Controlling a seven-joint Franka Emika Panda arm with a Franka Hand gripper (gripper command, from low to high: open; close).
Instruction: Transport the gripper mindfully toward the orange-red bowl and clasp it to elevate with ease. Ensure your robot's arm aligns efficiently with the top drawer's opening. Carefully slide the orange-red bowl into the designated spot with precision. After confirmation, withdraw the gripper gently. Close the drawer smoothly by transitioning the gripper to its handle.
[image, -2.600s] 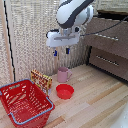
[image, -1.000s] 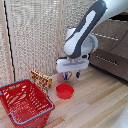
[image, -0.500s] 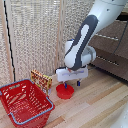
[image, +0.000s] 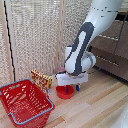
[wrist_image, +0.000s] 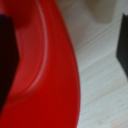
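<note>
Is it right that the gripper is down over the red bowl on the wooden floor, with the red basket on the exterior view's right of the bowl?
Not quite. The gripper is down over the red bowl on the wooden floor, but the exterior view shows the red basket on that view's left of the bowl, not its right.

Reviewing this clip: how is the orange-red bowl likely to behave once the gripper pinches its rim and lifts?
The orange-red bowl looks small, shallow and thin-walled, so it is probably light and stiff enough to hold shape. Its surface appears smooth and glossy in the wrist view, so a rim pinch by the gripper may slip or let it tilt. Sitting flat on the wooden floor, it seems unlikely to roll.
</note>
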